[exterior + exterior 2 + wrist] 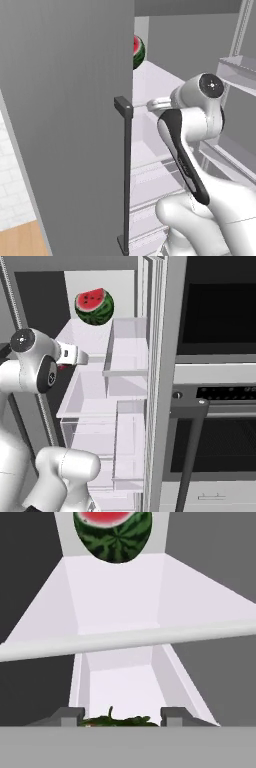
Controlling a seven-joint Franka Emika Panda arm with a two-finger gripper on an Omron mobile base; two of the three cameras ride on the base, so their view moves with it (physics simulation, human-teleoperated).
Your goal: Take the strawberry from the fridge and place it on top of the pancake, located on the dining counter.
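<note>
The fridge [65,125] stands open, its grey door at my left and white shelves [90,336] inside. My gripper [120,716] is just in front of the upper shelf [125,639]. It is shut on the strawberry [117,720], whose green leafy top fills the gap between the two fingertips [70,714]. In the right base view a speck of red [61,367] shows beside the hand [72,354]. The pancake and the dining counter are out of view.
A large cut watermelon [94,306] sits at the back of the upper shelf, above and beyond the hand. Door bins [127,351] hang on the right fridge door. A black wall oven [220,446] stands to the right. The door's dark bar handle [126,170] is close to the arm.
</note>
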